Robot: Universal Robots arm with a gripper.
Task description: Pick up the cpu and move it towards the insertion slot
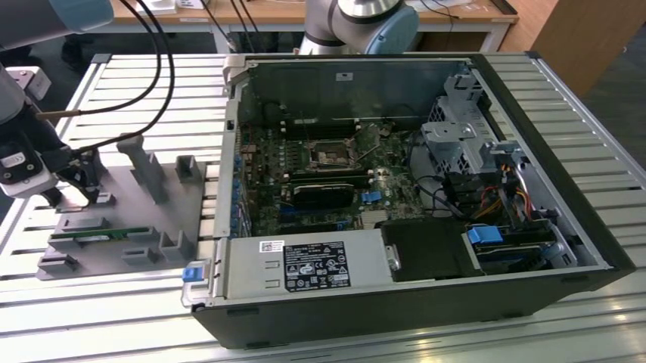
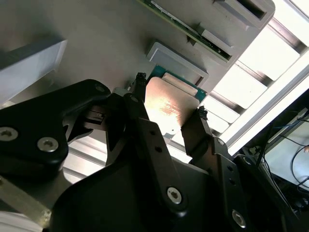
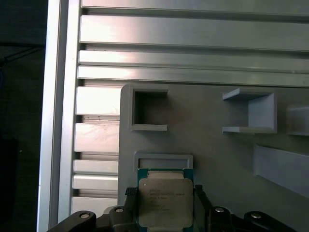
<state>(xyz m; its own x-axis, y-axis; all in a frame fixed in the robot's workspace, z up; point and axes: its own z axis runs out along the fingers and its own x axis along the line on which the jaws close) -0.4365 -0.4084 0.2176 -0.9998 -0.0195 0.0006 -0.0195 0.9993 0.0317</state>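
- The gripper [image 1: 83,198] sits low over the grey holder tray [image 1: 131,227], at the exterior view's left. In both wrist views its two black fingers [image 2: 140,104] are pressed against opposite edges of the cpu [image 2: 169,104], pinching it.
- In the first wrist view the cpu [image 3: 165,203] lies flat between the fingers [image 3: 200,205], silver top up with a green rim. It is just beside a raised grey lip [image 3: 163,161] of the tray. Whether it has left the tray surface cannot be told.
- The insertion slot [image 1: 333,154] is well apart from the gripper, on the board inside the open computer case [image 1: 353,321].
- The case's near side wall [image 1: 234,144] stands between the tray and the slot.
- A long black card [image 1: 323,193] lies just beside the slot, and a silver power box [image 1: 302,266] fills the case's near corner.
- On the tray, tall grey posts [image 1: 141,166] stand near the gripper, and a green memory stick [image 1: 89,236] rests in a holder.
- Black cables [image 1: 162,68] hang above the tray.
- Tray and case both rest on a slatted metal table [image 1: 131,83].
- Behind the table are part of the arm [image 1: 364,19] and a wooden desk [image 1: 272,11].
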